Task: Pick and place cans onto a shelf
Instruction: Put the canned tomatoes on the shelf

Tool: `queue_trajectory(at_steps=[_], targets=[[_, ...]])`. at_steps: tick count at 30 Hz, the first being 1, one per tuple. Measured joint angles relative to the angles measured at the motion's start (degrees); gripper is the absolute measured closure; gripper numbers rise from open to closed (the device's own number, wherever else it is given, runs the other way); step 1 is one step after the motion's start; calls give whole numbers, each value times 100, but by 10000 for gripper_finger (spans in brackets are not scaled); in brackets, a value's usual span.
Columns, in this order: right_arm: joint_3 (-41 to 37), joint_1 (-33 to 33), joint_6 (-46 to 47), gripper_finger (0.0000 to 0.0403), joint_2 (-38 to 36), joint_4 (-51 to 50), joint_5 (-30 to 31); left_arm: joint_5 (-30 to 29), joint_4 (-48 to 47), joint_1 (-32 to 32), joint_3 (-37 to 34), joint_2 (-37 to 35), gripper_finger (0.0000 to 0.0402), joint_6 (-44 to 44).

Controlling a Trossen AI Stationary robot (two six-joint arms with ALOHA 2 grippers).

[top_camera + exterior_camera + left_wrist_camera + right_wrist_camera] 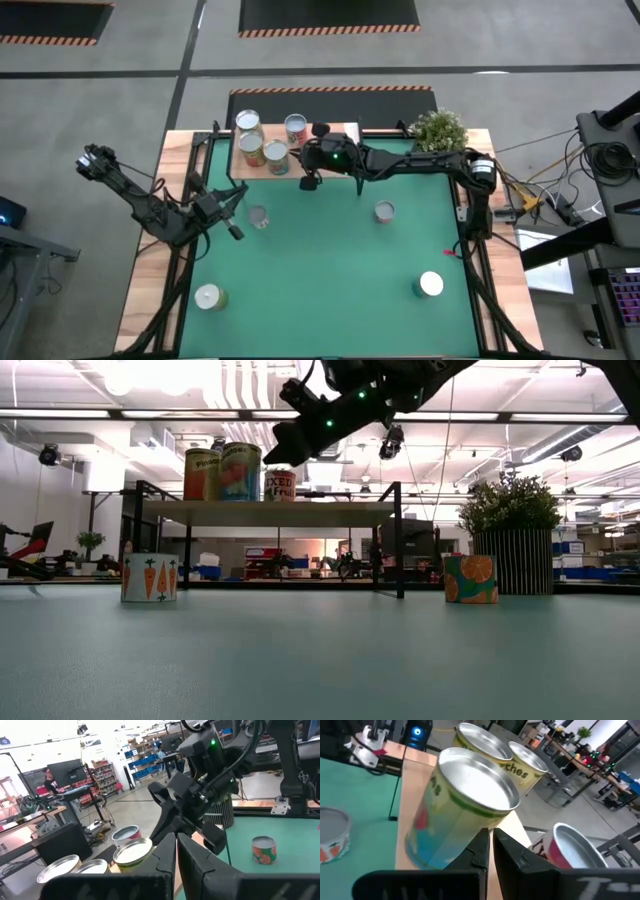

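Pale-topped tin with yellow side [209,297] well away from clenched left gripper [236,232]; clenched, empty right gripper [309,183] over light wooden shelf [262,168] holding four cans [277,156].

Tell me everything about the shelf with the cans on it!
The shelf is a light wooden board on thin black legs, standing at the table's far edge, left of the plant. Seen from table height it sits raised, with open space beneath. Four cans stand upright on top, close together. The right gripper hovers over its board, jaws shut, not touching it.
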Motion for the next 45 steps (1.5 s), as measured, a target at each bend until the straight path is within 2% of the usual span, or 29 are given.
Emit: queue_trajectory(at_steps=[3,12,17,22,25,33,39,43,45], targets=[[-2,-27,9,390,29,62,-50,0,2,0,0,7,402,-27],[-4,-23,223,390,111,400,-793,2,8,0,-1,-6,402,-31],[-7,-25,186,390,158,468,-701,4,28,0,0,-19,402,-32],[-9,-25,4,390,88,322,-187,4,31,0,0,-21,402,-32],[-9,-27,23,390,87,368,-232,4,31,0,0,-21,402,-30],[81,-21,300,390,373,826,-807,6,48,0,0,-19,402,-32],[76,-14,276,390,296,614,-721,9,46,-2,-1,-16,402,-32],[79,-14,153,390,234,481,-370,11,32,-1,-2,-3,402,-32],[79,-16,169,390,232,508,-380,11,32,-1,-2,-3,402,-32]])
